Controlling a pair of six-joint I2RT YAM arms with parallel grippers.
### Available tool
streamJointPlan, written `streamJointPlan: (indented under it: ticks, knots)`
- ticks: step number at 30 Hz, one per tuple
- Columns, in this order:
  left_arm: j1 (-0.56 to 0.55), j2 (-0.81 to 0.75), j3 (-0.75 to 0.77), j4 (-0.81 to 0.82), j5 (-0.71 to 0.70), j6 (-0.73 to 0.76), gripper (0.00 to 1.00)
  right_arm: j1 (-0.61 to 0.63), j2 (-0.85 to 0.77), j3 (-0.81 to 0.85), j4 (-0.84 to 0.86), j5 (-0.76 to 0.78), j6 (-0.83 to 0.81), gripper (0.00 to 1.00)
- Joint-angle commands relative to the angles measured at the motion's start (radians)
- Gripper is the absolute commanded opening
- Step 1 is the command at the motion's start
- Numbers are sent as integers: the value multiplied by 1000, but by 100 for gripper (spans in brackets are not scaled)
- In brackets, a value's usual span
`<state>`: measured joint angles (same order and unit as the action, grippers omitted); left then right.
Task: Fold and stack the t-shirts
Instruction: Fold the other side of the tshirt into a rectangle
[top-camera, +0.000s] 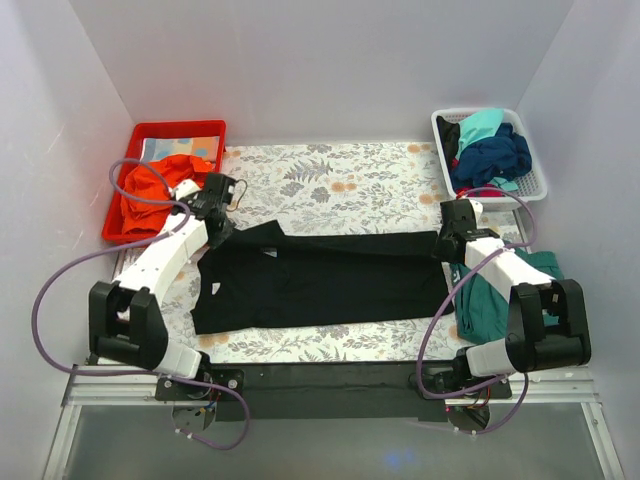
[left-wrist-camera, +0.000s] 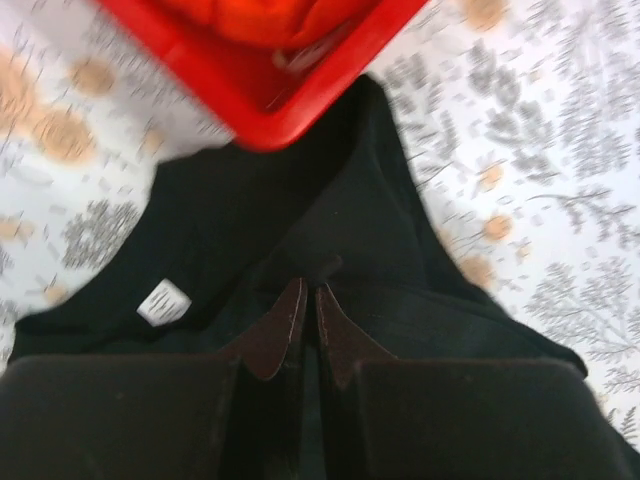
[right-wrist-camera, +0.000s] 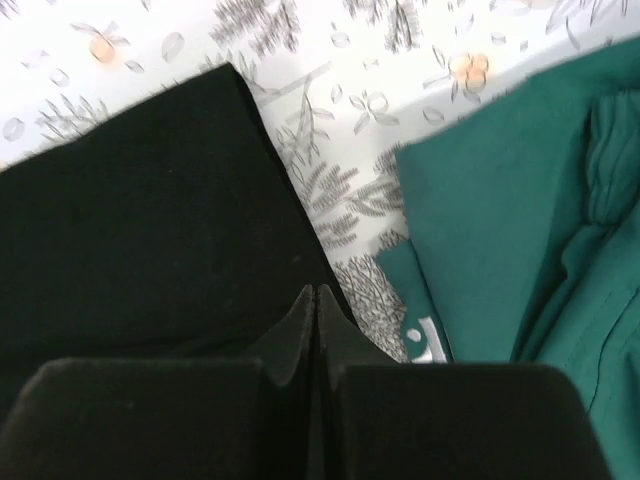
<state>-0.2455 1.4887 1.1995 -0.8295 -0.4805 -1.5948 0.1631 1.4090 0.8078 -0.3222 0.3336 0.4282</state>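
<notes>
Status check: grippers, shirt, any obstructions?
Left gripper and right gripper both shut on black t-shirt, far edge. Shirt laid lengthwise across mat. Teal shirt beside right end, red tray near left; neither on it.

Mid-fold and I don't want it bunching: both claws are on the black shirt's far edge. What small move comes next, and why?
Probably lower the held edge onto the shirt and let go. The left claw and right claw each look shut on the far edge of the black t-shirt, at opposite ends. The cloth runs straight between them and the rest lies flat.
</notes>
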Motion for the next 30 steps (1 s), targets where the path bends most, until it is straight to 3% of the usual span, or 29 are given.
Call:
streamJointPlan:
  ticks: [1, 11, 13, 15, 16, 19, 27, 30]
  knots:
    - [0, -162, -127, -22, 8, -111, 0, -7, -50, -58, 35, 12, 20, 1]
    - [0, -263, -308, -5, 60, -139, 0, -8, -68, -136, 45, 12, 21, 1]
    - [0, -272, -348, 0, 83, -145, 9, -8, -73, -142, 32, 8, 29, 1]
    - [0, -286, -374, -3, 82, -160, 18, -10, -90, -163, 31, 4, 32, 12]
    - [0, -303, -397, -11, 85, -168, 22, -7, -108, -170, 22, 5, 41, 23]
    - [-1, -337, -432, -34, 89, -202, 34, -8, -160, -196, 8, 2, 47, 35]
    - [-17, -423, -431, -48, 72, -199, 36, -7, -266, -174, 6, -28, 70, 36]
    - [-38, -453, -410, 36, 94, -151, 36, -2, -248, -151, 26, -50, 72, 36]
